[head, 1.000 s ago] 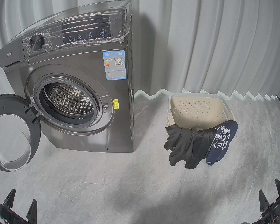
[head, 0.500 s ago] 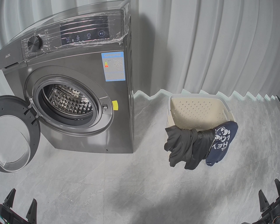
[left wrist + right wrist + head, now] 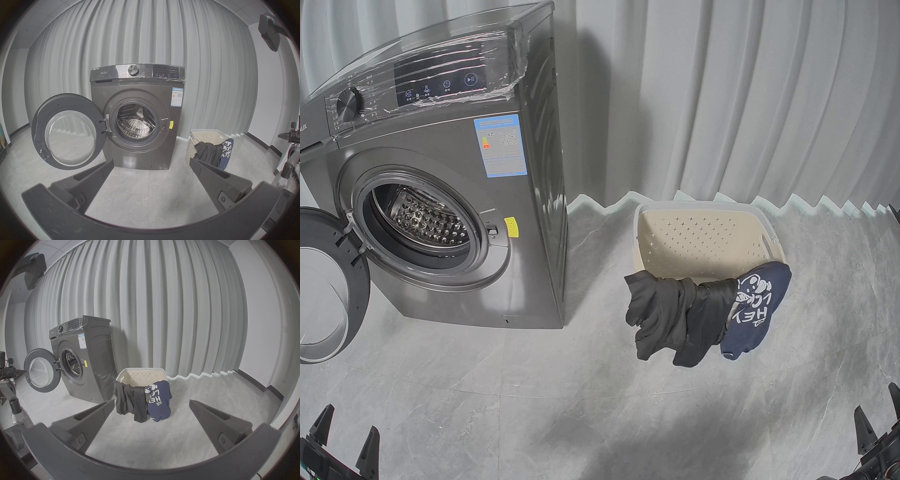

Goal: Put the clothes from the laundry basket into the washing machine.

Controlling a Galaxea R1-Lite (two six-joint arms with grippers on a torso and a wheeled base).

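Clothes: black garment [image 3: 669, 315] and navy printed shirt [image 3: 753, 309], touching side by side. Both drape over near rim of laundry basket [image 3: 706, 240], which stands on floor [image 3: 550, 400] near washing machine [image 3: 444, 156], on robot's right of it. Likely light, soft, limp; would sag and trail when lifted. Best hold probably bunched fold at rim, where cloth is thickest. Long axis of each runs down basket's outer wall, loose ends pointing at floor. Machine door [image 3: 325, 287] swung open. Left gripper [image 3: 150, 162] and right gripper [image 3: 150, 402] low, well apart from basket; fingers spread wide, holding nothing.
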